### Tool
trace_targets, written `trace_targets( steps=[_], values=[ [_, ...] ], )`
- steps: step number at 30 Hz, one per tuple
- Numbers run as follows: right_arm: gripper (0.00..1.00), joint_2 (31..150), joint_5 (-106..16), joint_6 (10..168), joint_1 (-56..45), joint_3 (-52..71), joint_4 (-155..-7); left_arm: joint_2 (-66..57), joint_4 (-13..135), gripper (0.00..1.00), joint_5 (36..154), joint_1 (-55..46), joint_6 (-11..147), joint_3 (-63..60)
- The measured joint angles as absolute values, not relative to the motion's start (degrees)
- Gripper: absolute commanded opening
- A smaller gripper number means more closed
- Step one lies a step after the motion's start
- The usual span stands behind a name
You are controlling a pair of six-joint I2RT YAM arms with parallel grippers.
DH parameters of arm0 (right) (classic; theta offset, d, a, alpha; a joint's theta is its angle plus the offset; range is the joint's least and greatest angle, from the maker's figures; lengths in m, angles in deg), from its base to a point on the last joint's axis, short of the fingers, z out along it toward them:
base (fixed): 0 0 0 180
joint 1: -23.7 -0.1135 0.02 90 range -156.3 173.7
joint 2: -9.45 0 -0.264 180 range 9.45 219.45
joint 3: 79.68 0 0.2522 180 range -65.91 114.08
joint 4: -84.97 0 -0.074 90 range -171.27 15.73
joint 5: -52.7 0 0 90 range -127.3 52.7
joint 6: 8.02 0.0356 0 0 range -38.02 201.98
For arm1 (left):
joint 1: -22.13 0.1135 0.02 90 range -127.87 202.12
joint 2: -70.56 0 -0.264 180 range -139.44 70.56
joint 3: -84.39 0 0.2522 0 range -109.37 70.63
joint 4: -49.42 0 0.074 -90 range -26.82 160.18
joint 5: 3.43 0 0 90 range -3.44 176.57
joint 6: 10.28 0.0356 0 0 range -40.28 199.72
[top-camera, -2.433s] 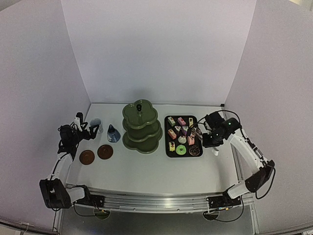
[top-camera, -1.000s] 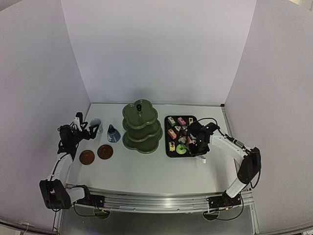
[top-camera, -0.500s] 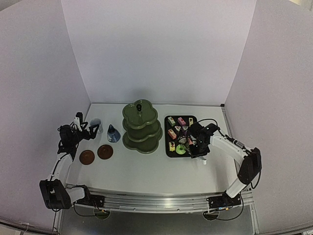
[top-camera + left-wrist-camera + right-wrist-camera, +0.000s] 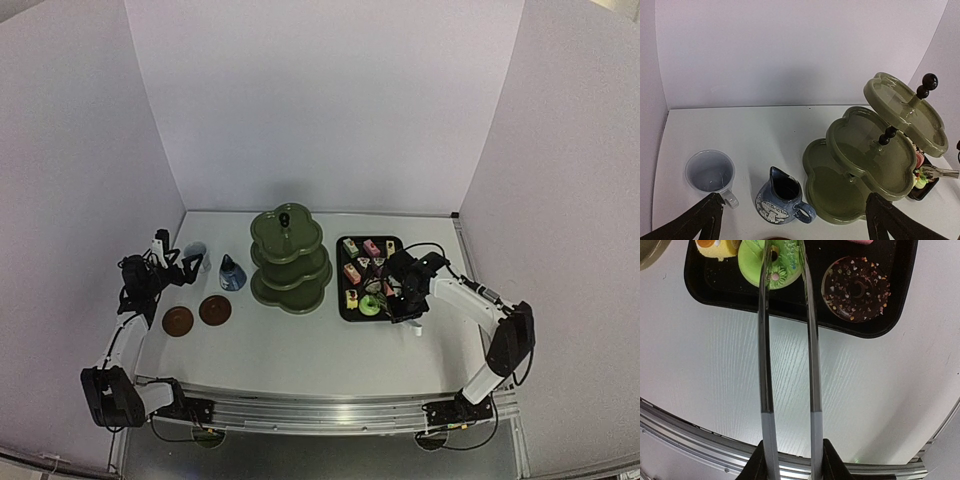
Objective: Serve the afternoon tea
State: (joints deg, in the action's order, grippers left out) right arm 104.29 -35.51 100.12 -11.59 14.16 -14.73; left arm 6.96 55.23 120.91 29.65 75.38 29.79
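Straddling the green donut (image 4: 784, 262) at the top of the right wrist view, the two blades of the tongs (image 4: 764, 365) sat one over the donut's middle and one at its right edge. The right gripper (image 4: 792, 460) was clamped on the handle end of the tongs at the bottom of that frame. The donut lay in the middle of the black tray's front row, with a chocolate donut (image 4: 856, 288) to its right and a yellow cake (image 4: 720, 245) at its upper left.

The pinch looked off-centre. I judged the tips should shift left so both blades bracket the donut's outer rim, then close gently so the icing is not crushed. A straight lift would avoid catching the tray wall.

The olive stand (image 4: 288, 262) stood just left of the tray in the overhead view, all three tiers bare. Its bottom tier seemed the easiest landing.

At centre left, the left gripper (image 4: 172, 262) hung wide open and empty near the cup (image 4: 710, 171) and jug (image 4: 780, 197). Two coasters (image 4: 178, 320) lay below them.
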Motion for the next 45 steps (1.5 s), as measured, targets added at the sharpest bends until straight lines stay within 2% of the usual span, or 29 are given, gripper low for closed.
trace_targets(
  steps=[2,18,32,39,45],
  values=[
    [0.0,104.4,-35.9,100.1,-11.6,14.2,-14.8,7.0,55.2,1.0,120.9,29.7,75.4,29.8],
    [0.0,104.6,-36.1,100.0,-11.4,14.8,-14.6,6.9,55.2,1.0,120.9,29.7,75.4,29.8],
    [0.0,102.4,-34.9,99.4,-11.4,25.5,-10.8,6.9,55.0,1.0,120.0,29.7,74.9,29.9],
    [0.0,112.9,-31.8,96.6,-8.5,44.4,-16.0,6.9,52.1,1.0,114.1,29.6,70.7,31.1],
    [0.0,126.2,-32.2,93.4,-3.1,50.9,-23.4,7.2,51.2,1.0,112.1,29.6,67.3,32.6]
  ],
)
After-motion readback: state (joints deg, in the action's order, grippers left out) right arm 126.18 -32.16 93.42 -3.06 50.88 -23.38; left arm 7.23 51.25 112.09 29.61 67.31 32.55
